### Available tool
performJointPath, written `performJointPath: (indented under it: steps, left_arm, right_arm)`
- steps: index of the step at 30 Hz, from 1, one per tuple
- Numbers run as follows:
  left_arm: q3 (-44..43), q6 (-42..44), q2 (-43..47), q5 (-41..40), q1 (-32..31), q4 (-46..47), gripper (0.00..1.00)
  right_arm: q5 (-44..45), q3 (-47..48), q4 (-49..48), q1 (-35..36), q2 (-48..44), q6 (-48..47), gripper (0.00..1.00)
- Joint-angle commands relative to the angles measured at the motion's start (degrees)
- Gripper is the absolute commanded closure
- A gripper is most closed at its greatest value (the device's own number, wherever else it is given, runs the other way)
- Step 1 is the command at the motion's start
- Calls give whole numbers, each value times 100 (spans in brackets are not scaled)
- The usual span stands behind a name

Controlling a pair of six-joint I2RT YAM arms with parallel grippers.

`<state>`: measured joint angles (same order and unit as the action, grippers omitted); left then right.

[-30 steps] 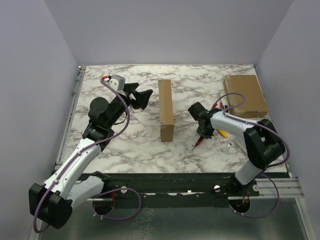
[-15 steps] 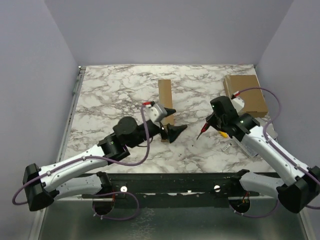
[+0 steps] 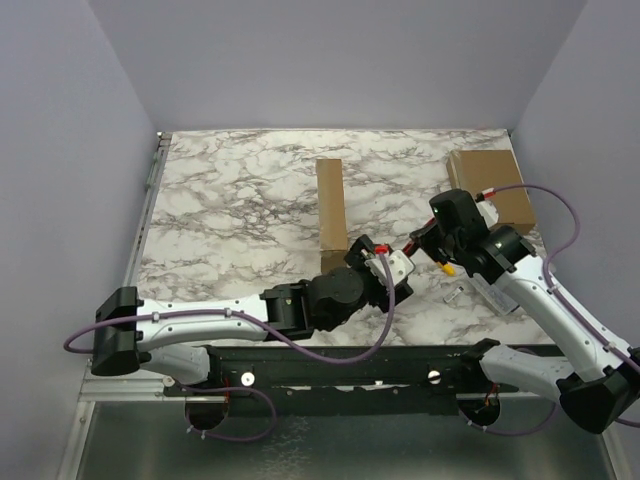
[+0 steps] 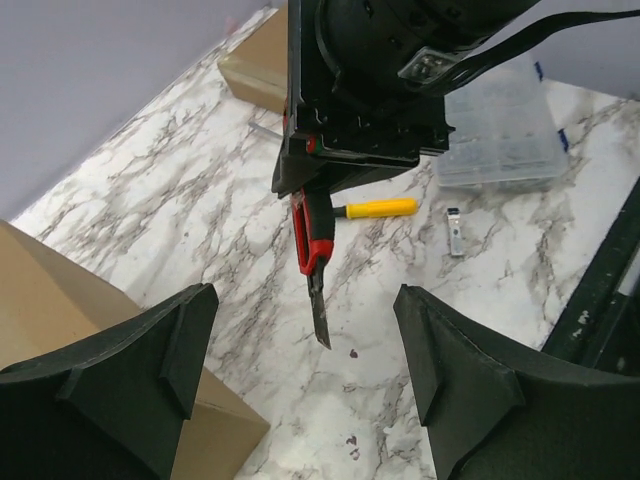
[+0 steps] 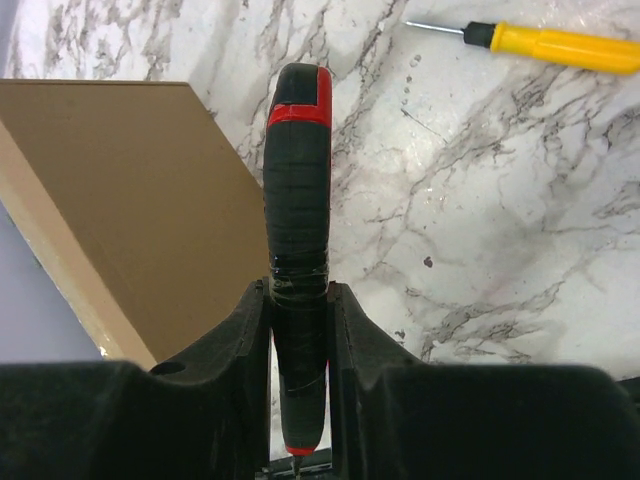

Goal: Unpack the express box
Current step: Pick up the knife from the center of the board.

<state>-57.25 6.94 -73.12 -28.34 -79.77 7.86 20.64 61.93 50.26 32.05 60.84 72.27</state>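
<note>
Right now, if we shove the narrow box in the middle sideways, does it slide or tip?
The narrow box stands on a slim base, so a push high on its broad side would probably tip it; pushed low or lengthwise it should slide. Cardboard on the smooth marble table likely grips little. Flat faces suggest it is stiff.

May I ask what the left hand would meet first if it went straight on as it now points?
Most likely the red-handled knife held in the right hand, which shows dead ahead between the left hand's open fingers; depth is unclear.
</note>
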Motion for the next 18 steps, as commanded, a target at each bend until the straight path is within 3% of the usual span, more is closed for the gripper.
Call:
performJointPath:
  steps: [1,10,18]
  left_arm:
    - [-396,197,-498,-837,-54,52,20]
    - [-644,-193,-1089,-687,144,173,23]
    - [-935,-180,-1760,-877,222,168,35]
  right_arm:
    - [-128,220,488,16,21,484,100]
    - [-247,160,404,14,-92,620,100]
    - [-330,230,459,14,-78,603,100]
